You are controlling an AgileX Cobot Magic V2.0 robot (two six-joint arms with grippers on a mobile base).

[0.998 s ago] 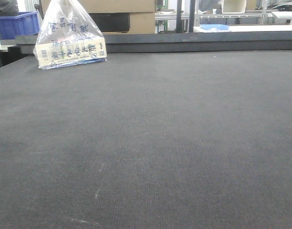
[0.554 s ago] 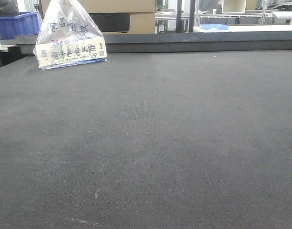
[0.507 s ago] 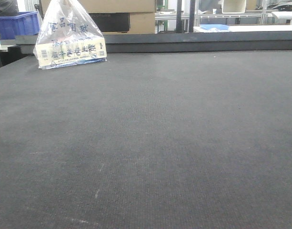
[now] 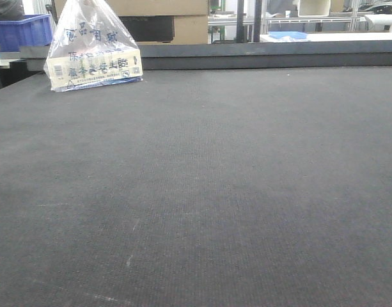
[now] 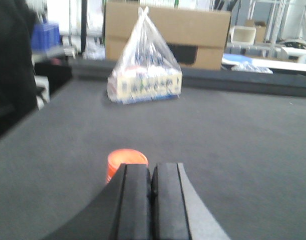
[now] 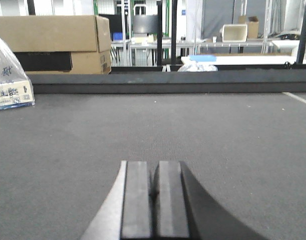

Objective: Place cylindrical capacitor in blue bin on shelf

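Observation:
An orange cylindrical capacitor point(image 5: 127, 162) stands upright on the dark table top point(image 4: 208, 179), just beyond my left gripper point(image 5: 152, 167) and slightly to its left. It is partly hidden by the left finger. The left jaws are shut together with nothing between them. My right gripper point(image 6: 154, 165) is shut and empty, low over bare table. A blue bin point(image 4: 23, 31) stands past the table's far left corner and also shows, blurred, in the left wrist view point(image 5: 45, 36). The shelf's steel rail is in view behind the table. Neither gripper shows in the front view.
A clear plastic bag point(image 4: 92, 48) holding a printed box sits at the table's far left and also shows in the left wrist view point(image 5: 144, 65). Cardboard boxes point(image 4: 164, 19) and metal racks point(image 6: 192, 30) stand behind the raised back edge point(image 4: 259, 56).
The front view has shifted slightly, so the bag and background sit a little higher in frame. Nothing on the table has moved.

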